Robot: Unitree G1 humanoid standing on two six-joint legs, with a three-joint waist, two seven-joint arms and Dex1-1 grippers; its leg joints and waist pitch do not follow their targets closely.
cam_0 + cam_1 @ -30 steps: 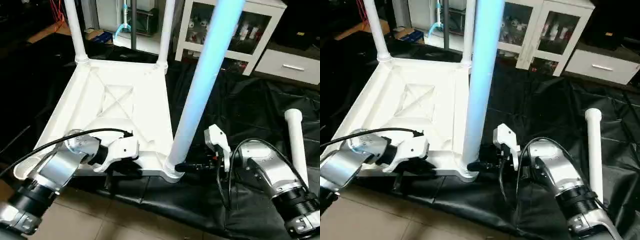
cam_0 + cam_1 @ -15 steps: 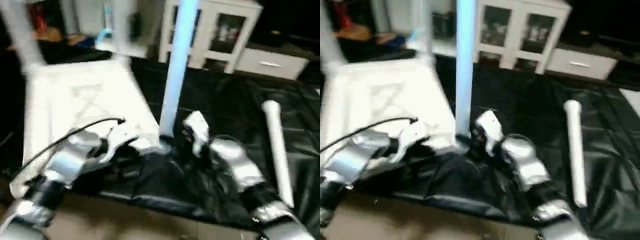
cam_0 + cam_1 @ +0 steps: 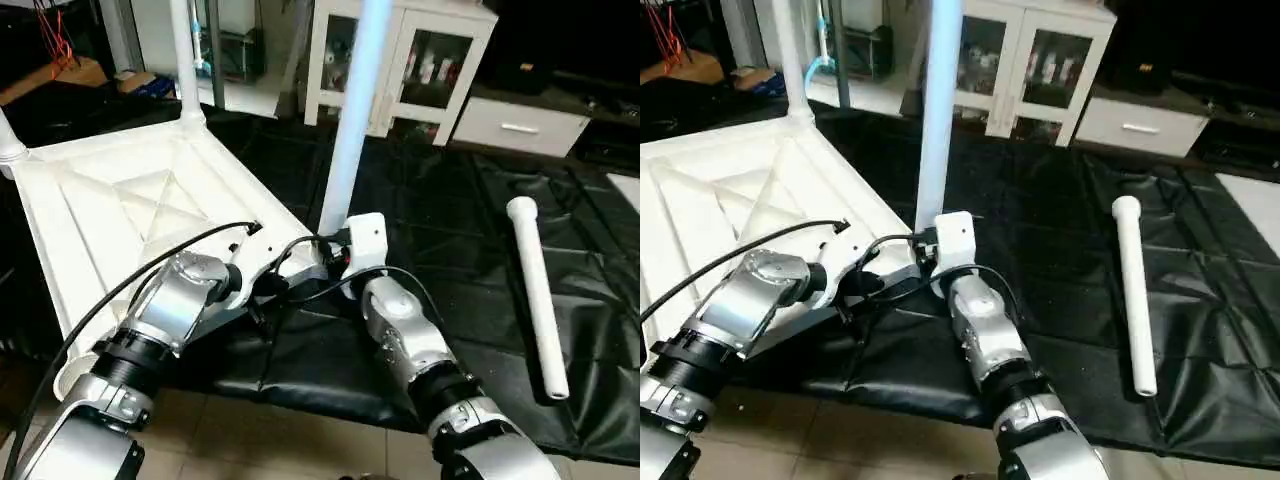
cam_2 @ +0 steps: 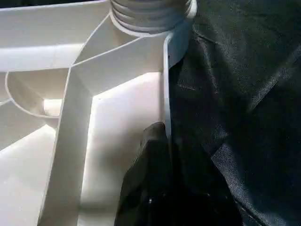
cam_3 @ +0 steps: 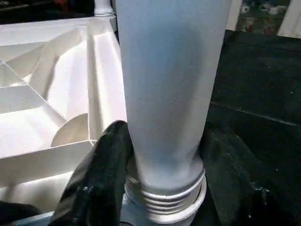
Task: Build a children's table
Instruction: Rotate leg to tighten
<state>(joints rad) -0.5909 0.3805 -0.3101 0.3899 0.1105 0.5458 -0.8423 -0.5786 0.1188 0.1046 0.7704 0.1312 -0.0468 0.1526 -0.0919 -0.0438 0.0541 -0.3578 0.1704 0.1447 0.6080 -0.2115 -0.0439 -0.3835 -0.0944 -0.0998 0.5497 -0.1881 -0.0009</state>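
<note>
The white tabletop [image 3: 120, 210] lies underside up on a black sheet, its X-braced ribs showing. One tube leg [image 3: 352, 120] stands in the near right corner socket. My right gripper [image 5: 164, 183] is shut on the base of that leg, with a black finger [image 5: 101, 174] on each side just above the threaded collar. My left gripper [image 4: 165, 136] is shut on the tabletop's rim beside that socket. Two more legs [image 3: 183, 60] [image 3: 8, 140] stand in the far corners. A loose leg [image 3: 535, 290] lies on the sheet to the right.
The black sheet [image 3: 450, 230] covers a raised work surface under and to the right of the table. A white glass-door cabinet [image 3: 400, 60] and a low white drawer unit [image 3: 515, 125] stand behind. Bare tiled floor [image 3: 280, 440] runs along the near edge.
The whole picture has swung, so the head camera has moved. Both grippers keep their holds, left on the rim and right on the standing leg.
</note>
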